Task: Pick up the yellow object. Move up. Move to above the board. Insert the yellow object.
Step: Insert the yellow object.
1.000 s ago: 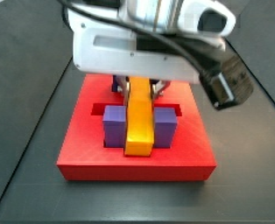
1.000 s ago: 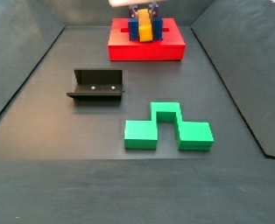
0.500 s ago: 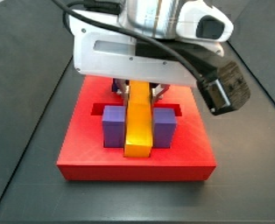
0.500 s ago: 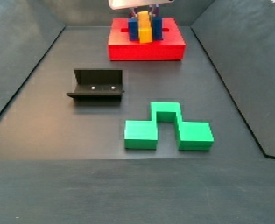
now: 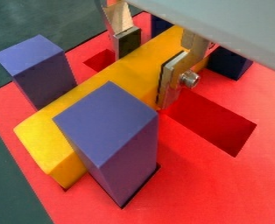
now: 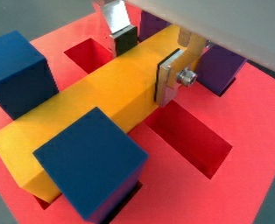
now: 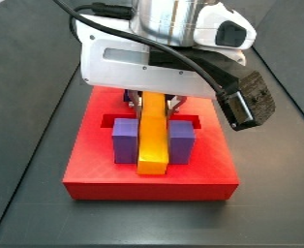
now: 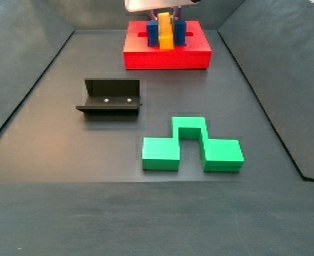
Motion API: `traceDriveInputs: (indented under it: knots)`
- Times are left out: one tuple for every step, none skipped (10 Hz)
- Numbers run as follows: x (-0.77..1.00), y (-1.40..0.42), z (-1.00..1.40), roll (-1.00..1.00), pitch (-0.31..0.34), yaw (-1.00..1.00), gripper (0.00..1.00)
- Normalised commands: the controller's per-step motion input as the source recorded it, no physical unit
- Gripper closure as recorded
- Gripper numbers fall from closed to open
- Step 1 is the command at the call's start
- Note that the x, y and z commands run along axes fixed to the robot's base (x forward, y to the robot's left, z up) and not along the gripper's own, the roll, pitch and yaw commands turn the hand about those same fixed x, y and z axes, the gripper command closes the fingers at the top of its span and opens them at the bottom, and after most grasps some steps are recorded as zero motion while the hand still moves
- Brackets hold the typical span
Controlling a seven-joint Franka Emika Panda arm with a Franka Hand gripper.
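The yellow object [image 7: 152, 136] lies lengthwise on the board [image 7: 148, 184], between two blue-purple posts [image 7: 125, 139]. Both wrist views show it low between the posts [image 5: 110, 131], over the red recesses. My gripper [image 7: 152, 97] stands over the bar's middle. In both wrist views the gripper [image 5: 148, 70] has one finger on each long side of the yellow object [image 6: 93, 105], and the pads [image 6: 164, 79] press on it. In a side view the gripper [image 8: 164, 12] is above the board [image 8: 167, 58] at the far end of the floor.
The dark fixture [image 8: 110, 98] stands mid-floor on the left. A green notched block [image 8: 189, 145] lies nearer, to the right. Dark sloping walls bound the floor. The arm's black cable and camera housing [image 7: 245, 97] hang to the right of the board.
The gripper has come down a little with the yellow object, which now sits slightly lower between the posts. Nothing else has moved.
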Motion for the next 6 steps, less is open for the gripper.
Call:
traceDriveInputs:
  knots:
    - [0.00, 0.00, -0.59, 0.10, -0.026, 0.00, 1.00]
    - [0.00, 0.00, -0.49, 0.09, 0.000, 0.00, 1.00]
    - [0.00, 0.00, -0.08, 0.07, 0.084, 0.00, 1.00]
    - [-0.05, -0.04, 0.00, 0.01, -0.006, 0.00, 1.00]
    - [-0.03, 0.00, -0.01, 0.05, 0.000, 0.00, 1.00]
    - [0.00, 0.00, 0.00, 0.00, 0.000, 0.00, 1.00]
